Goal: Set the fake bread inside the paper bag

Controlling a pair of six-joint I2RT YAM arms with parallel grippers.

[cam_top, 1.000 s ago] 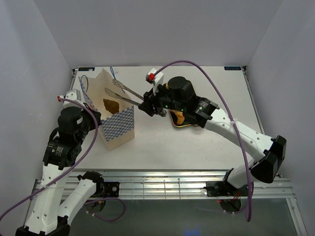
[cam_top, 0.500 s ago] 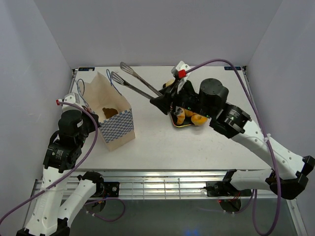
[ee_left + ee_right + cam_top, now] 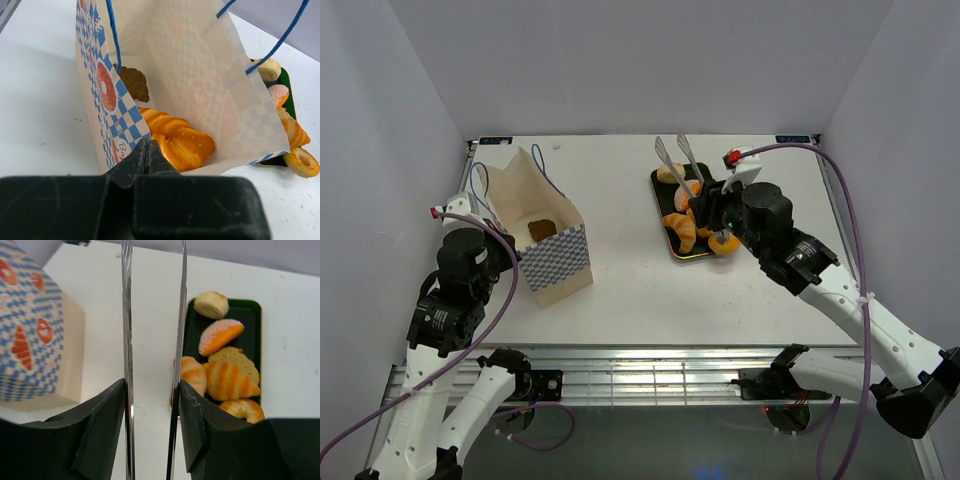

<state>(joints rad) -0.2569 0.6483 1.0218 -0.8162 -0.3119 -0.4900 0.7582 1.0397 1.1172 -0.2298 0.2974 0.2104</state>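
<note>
The paper bag [image 3: 552,255] stands open at the left. My left gripper [image 3: 146,146] is shut on its near rim [image 3: 512,256]. Inside the bag lie a twisted orange loaf [image 3: 178,141] and a brown piece [image 3: 133,83]. My right gripper [image 3: 151,405] is part open on metal tongs [image 3: 127,315], holding both arms; the tong tips [image 3: 673,152] are apart, empty, above the tray's left end. More fake bread sits on the dark tray [image 3: 250,315]: a pale bun [image 3: 211,305], a sugared orange wedge [image 3: 220,336], a croissant [image 3: 231,381], a ring [image 3: 243,410].
The tray [image 3: 696,254] lies right of centre, about a hand's width from the bag. Blue string handles [image 3: 114,35] arc over the bag's mouth. White walls close in the table on the left, back and right. The bag also shows in the right wrist view [image 3: 35,340].
My right arm has swung the tongs from over the bag's mouth rightwards to above the tray. The left gripper has stayed on the bag rim.
</note>
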